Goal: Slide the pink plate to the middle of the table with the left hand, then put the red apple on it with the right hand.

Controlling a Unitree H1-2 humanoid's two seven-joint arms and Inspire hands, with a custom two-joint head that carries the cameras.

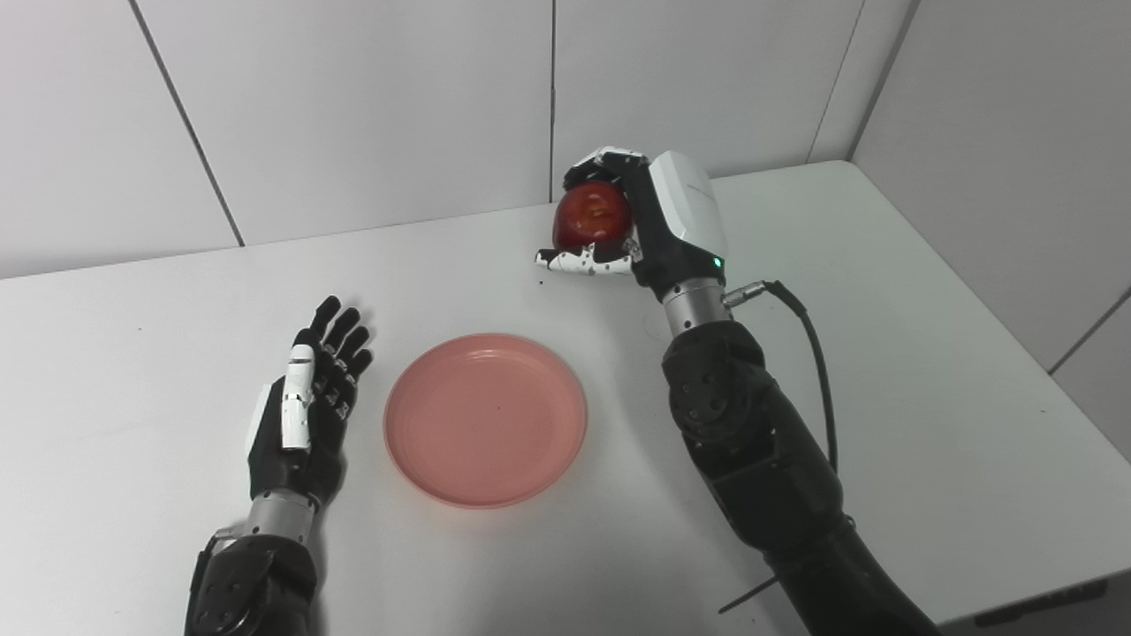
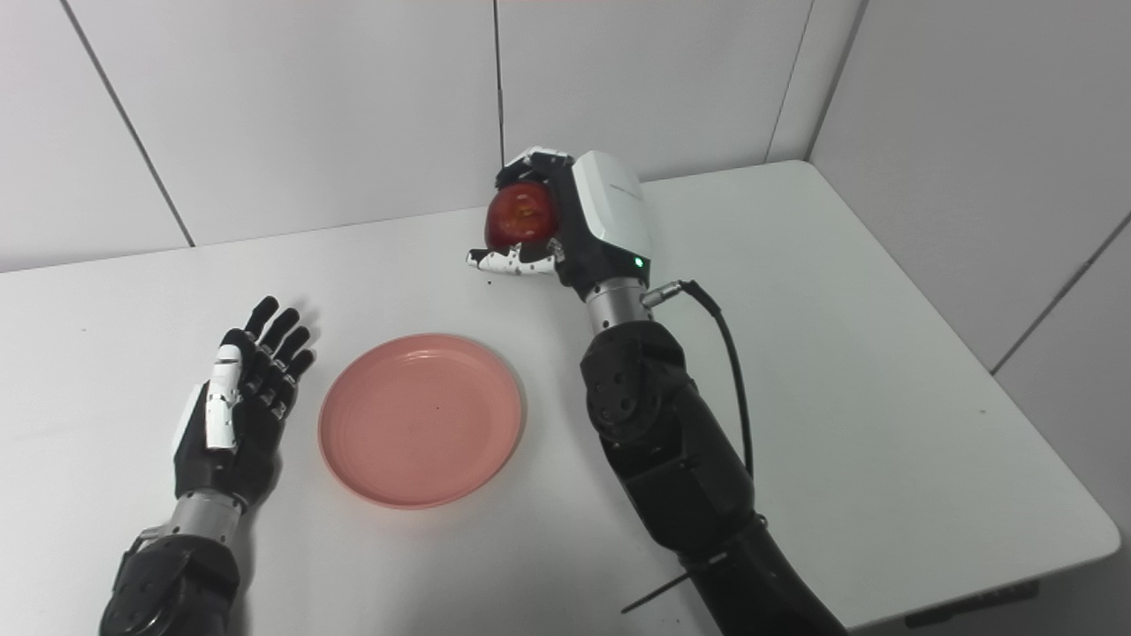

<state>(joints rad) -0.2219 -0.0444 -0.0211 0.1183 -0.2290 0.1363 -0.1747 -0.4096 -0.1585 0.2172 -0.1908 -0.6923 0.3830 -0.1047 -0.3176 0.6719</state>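
White desk (image 1: 928, 371) against pale wall panels; apple held, plate unoccupied.

The right hand (image 1: 632, 221) is closed around the red apple (image 1: 590, 215), fingers curled over the top and thumb beneath, raised above the desk. The pink plate (image 1: 485, 420) lies flat below and to the left of that hand. The left hand (image 1: 305, 406) rests just beside the plate's left rim, fingers spread, holding nothing.

Right hand (image 1: 632, 221) gripping red apple (image 1: 590, 215), pink plate (image 1: 485, 420) bare, left hand (image 1: 305, 406) spread
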